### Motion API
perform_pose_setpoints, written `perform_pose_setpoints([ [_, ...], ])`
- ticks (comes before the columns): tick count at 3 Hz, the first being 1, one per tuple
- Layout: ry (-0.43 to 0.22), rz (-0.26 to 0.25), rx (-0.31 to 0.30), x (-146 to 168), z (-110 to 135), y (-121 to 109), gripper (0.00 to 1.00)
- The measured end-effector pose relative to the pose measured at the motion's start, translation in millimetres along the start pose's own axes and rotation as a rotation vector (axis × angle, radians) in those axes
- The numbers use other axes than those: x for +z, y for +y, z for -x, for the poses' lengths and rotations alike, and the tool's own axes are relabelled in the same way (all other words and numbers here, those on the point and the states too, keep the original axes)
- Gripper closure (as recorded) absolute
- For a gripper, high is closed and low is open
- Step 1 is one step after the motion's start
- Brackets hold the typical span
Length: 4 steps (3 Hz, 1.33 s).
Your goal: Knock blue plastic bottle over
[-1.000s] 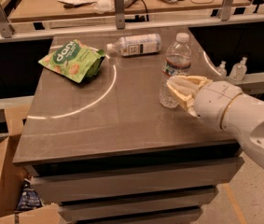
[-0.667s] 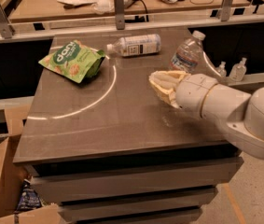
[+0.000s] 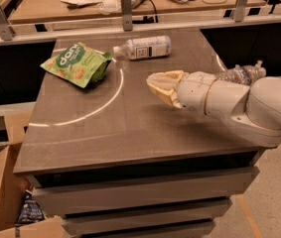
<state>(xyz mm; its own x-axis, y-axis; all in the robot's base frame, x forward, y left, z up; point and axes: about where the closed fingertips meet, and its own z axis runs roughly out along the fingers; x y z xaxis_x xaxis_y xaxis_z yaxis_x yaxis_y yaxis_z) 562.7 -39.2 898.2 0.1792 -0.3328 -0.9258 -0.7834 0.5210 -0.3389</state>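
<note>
Blue plastic bottle (image 3: 242, 74): on its side near worktop (image 3: 105, 133) right edge, behind arm (image 3: 259, 108). Gripper (image 3: 162, 86): over mid-worktop; spread or pressed together, cannot tell. Advice: lift away without rolling bottle off.

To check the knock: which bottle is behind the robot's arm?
The clear ribbed bottle, not the white-labelled bottle; the pincer hovers over the table.

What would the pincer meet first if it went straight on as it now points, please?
Probably the green snack bag; the pincer hovers over the table, pointing toward it, though height is unclear.
</note>
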Motion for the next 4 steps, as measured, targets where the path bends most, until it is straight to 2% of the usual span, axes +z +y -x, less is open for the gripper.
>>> perform_pose_setpoints([
  [1,0.009,0.068,0.028,-11.1,0.7,7.3,1.0],
  [2,0.031,0.1,0.052,-32.6,0.7,7.9,1.0],
  [4,0.1,0.066,0.077,-89.8,-2.3,-9.7,1.0],
])
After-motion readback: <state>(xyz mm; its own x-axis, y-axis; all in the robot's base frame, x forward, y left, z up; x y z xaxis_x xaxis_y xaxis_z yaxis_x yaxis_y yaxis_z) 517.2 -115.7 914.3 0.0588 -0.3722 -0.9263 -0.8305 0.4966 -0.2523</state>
